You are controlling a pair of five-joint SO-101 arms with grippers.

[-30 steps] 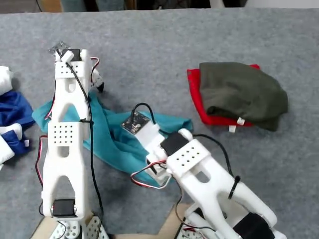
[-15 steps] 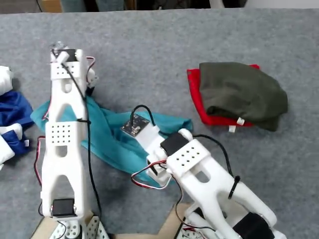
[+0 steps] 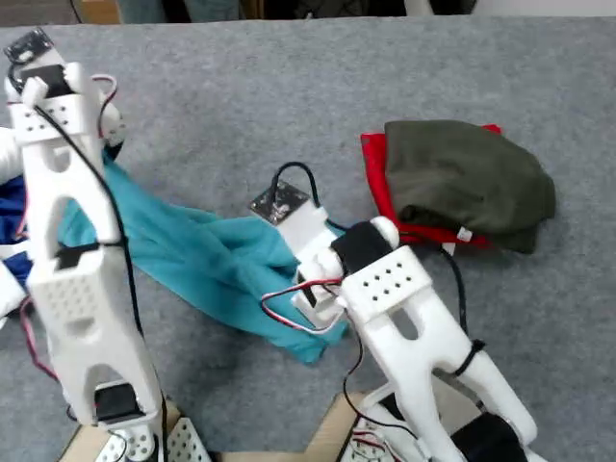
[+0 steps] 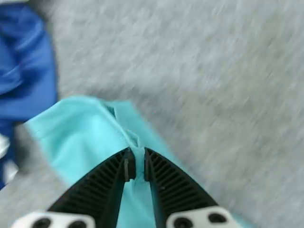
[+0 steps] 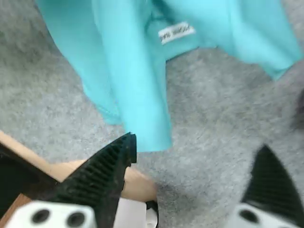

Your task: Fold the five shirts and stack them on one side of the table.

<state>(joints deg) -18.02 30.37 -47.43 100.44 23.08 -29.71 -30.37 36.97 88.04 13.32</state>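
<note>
Teal shirt [image 3: 212,265] stretched diagonally, far-left to near-centre, left gripper [image 4: 135,160] pinching edge

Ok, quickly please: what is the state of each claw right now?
Left claw: closed on an edge of the teal shirt.
Right claw: open, holding nothing.

A tan board [image 3: 325,438] lies at the grey mat's [image 3: 289,96] near edge; a brown object [image 3: 96,10] beyond its far edge.

The left pincer [image 4: 135,164] pinches a fold of the teal shirt [image 4: 80,137] near a blue garment [image 4: 23,80].
</note>
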